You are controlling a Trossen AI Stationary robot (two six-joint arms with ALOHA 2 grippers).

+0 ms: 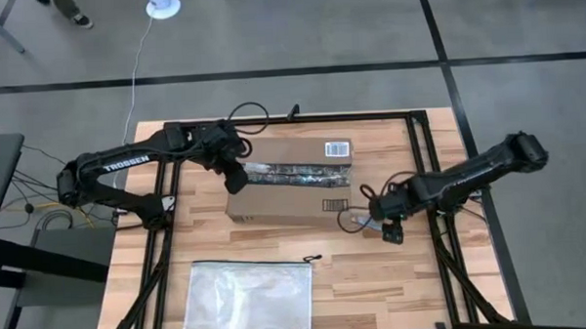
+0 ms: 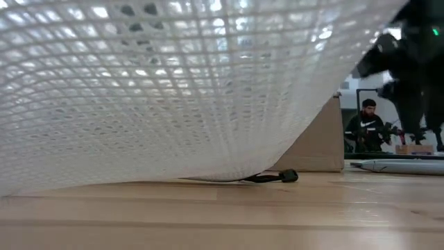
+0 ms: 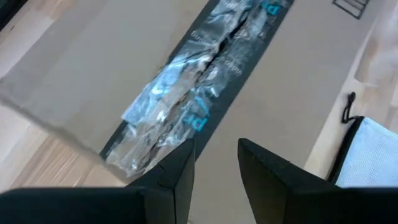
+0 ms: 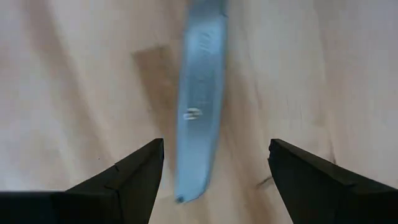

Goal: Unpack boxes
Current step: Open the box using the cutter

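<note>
The brown cardboard box (image 1: 289, 179) lies flat on the table's middle, its dark printed tape strip (image 3: 205, 81) torn and crinkled along the top seam. My left gripper (image 1: 237, 176) hovers over the box's left end, fingers (image 3: 216, 163) a little apart, beside the tape. My right gripper (image 1: 386, 230) stands open to the right of the box, pointing down at a grey utility knife (image 4: 199, 99) that lies flat on the wood between its spread fingers. In the low view only a corner of the box (image 2: 319, 142) shows. My left gripper points down at the box's top (image 3: 261, 106), right beside the torn tape near the left end. I cannot tell whether the fingertips touch the cardboard.
A clear mesh zip bag (image 1: 247, 298) lies at the table's near edge and fills most of the low view (image 2: 173, 83). The black frame rail (image 1: 424, 150) borders the table on the right. A person (image 2: 368, 125) sits in the room beyond.
</note>
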